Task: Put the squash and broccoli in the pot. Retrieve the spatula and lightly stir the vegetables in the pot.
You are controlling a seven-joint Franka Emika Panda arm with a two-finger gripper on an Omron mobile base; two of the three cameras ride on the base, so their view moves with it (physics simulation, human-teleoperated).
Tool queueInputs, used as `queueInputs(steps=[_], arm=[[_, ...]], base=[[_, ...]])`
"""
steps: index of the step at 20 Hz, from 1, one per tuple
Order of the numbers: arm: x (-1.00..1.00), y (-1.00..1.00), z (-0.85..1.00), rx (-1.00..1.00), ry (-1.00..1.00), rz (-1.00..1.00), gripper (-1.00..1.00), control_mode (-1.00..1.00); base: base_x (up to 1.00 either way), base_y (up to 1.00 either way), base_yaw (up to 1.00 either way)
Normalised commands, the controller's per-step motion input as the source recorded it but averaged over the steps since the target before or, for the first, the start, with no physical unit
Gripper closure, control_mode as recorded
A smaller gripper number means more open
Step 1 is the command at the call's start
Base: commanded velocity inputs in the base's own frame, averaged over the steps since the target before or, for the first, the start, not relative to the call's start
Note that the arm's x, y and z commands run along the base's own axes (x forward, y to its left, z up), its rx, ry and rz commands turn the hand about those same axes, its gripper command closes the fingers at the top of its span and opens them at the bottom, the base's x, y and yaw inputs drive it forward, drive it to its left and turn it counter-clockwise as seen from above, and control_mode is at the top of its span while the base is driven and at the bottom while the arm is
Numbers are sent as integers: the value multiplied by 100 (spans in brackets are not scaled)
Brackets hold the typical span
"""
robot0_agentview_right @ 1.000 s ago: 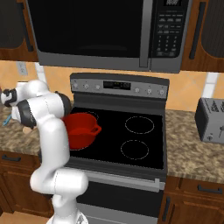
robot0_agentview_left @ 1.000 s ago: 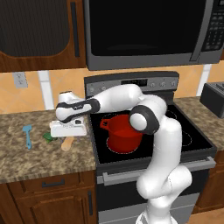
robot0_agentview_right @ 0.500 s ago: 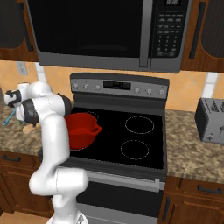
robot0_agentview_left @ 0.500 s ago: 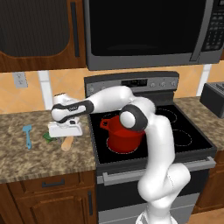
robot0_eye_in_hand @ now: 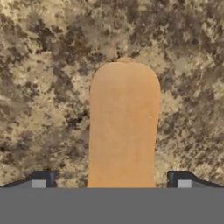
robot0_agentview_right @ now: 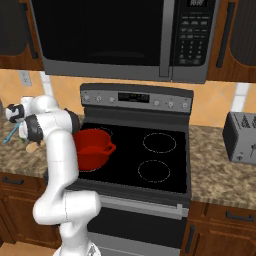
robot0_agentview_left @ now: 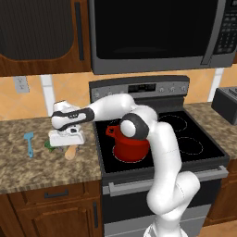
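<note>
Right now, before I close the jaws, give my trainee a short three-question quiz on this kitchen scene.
1. True or false: the small tan elongated squash already lies inside the round bright red pot.
2. In the hand view, the two-finger gripper has its dark fingertips: A) shut on the squash, B) open on either side of the squash, C) around a spoon.
3. What surface does the small light-blue spatula lie on?

Key: 1 false, it lies on the speckled brown granite counter; 2 B; 3 the counter, left of the gripper.
</note>
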Motion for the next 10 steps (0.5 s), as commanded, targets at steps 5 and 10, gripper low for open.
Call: queueInputs(steps=[5,10], arm=[[-10,-3,-41,0,0,0,100,-100],[-41,-45,-70,0,0,0,100,-100]], base=[[0,0,0],[0,0,0]])
